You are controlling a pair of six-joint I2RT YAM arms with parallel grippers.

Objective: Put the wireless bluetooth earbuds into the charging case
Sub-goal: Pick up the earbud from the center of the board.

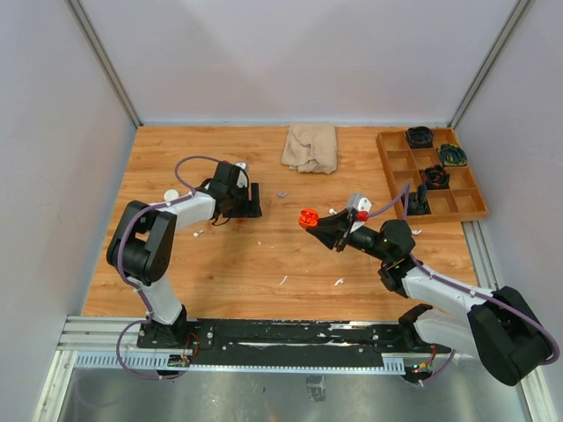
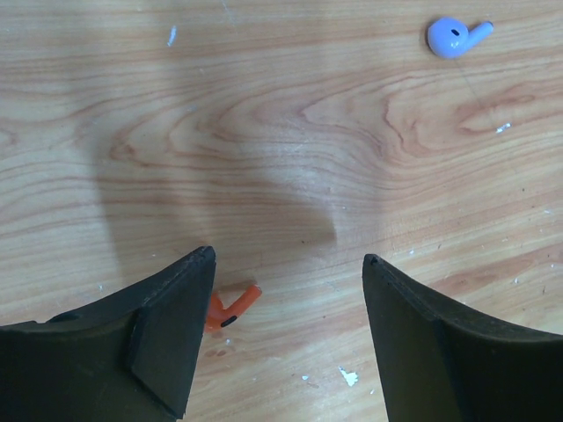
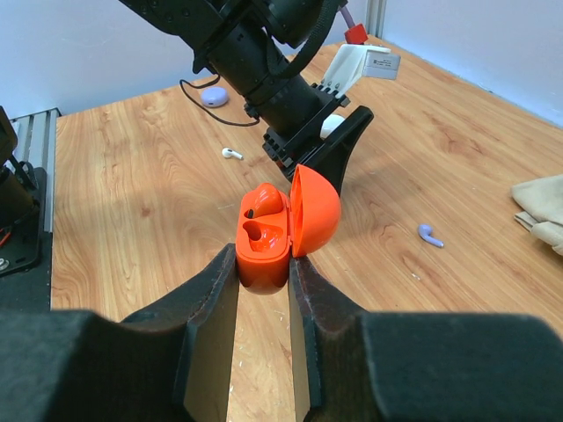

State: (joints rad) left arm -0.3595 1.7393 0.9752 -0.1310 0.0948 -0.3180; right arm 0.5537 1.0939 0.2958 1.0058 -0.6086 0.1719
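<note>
Orange stemmed plastic earbud (image 2: 232, 309) off-centre: shift released left hand (image 2: 288, 257) over earbud before pinching; right hand (image 3: 262, 260) grasping open orange plastic case (image 3: 264, 232).

- orange earbud (image 2: 237, 306) half hidden behind a left gripper (image 2: 288, 257) finger;
- charging case (image 3: 268, 237) underside hidden between the right gripper (image 3: 264, 265) fingers;
- tray (image 1: 398, 161) contents too small to tell

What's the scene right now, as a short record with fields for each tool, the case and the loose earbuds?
Right tool: shut on small orange plastic charging case, held off the table
Case lid: open
Left tool: open, empty, low over the wooden table
Orange stemmed plastic earbud: on the table by one finger of the left tool, not gripped
Lavender stemmed plastic earbud: on the table, farther off
</note>
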